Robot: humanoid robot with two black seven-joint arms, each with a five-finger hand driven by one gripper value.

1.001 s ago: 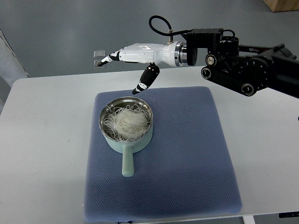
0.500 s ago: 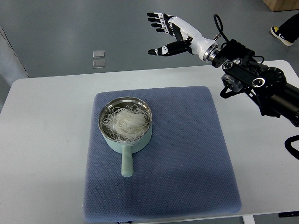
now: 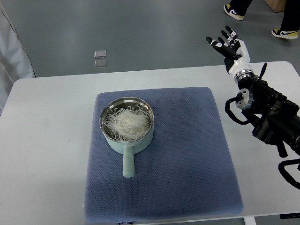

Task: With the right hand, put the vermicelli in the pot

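A pale green pot with a steel inside and a handle pointing toward me stands on the left part of a blue mat. A tangle of white vermicelli lies inside the pot. My right hand is raised far to the upper right, beyond the table's back edge, fingers spread and empty. It is well apart from the pot. The left arm does not show.
The mat lies on a white table. Two small clear squares lie on the grey floor behind the table. A person's feet in shoes show at the top right. My dark right arm lies over the table's right side.
My right hand has swung away from above the pot to the right and back, now far off at the upper right. The pot and vermicelli have not moved.
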